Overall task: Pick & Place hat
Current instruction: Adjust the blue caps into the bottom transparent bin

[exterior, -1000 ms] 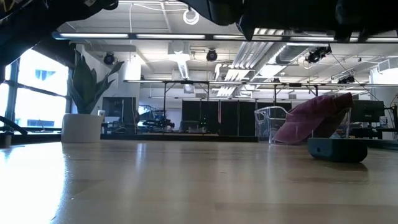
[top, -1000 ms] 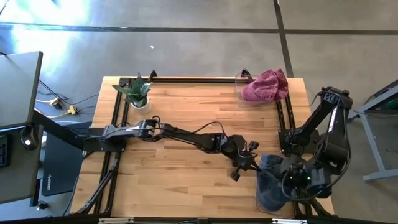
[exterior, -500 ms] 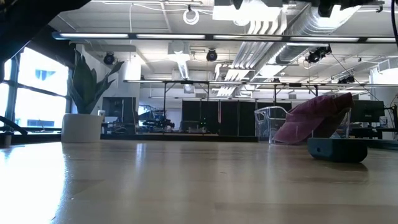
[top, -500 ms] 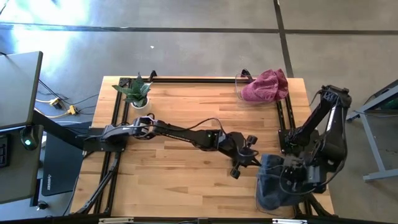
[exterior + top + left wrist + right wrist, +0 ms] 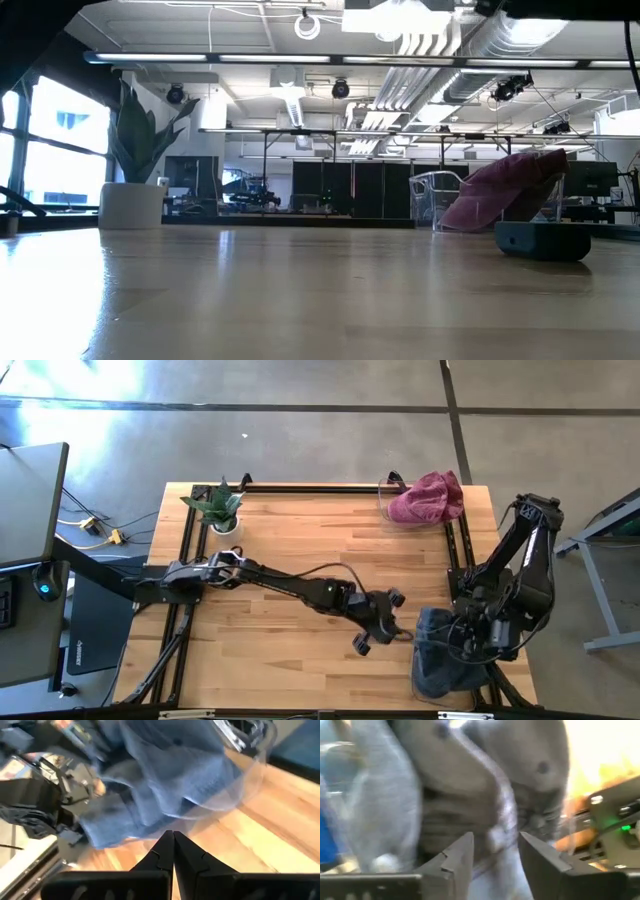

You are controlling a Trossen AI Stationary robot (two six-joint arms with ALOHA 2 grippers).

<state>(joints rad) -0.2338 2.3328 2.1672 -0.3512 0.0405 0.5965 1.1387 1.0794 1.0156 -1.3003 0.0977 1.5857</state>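
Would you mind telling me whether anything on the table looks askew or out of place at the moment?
The blue-grey hat is slumped and crumpled, draping over the rim of a clear container at the table's front right corner. The pink hat also spills over its clear bin at the back. Nothing looks damaged.

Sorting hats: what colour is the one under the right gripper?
The hat is blue-grey denim, clearest in the left wrist view.
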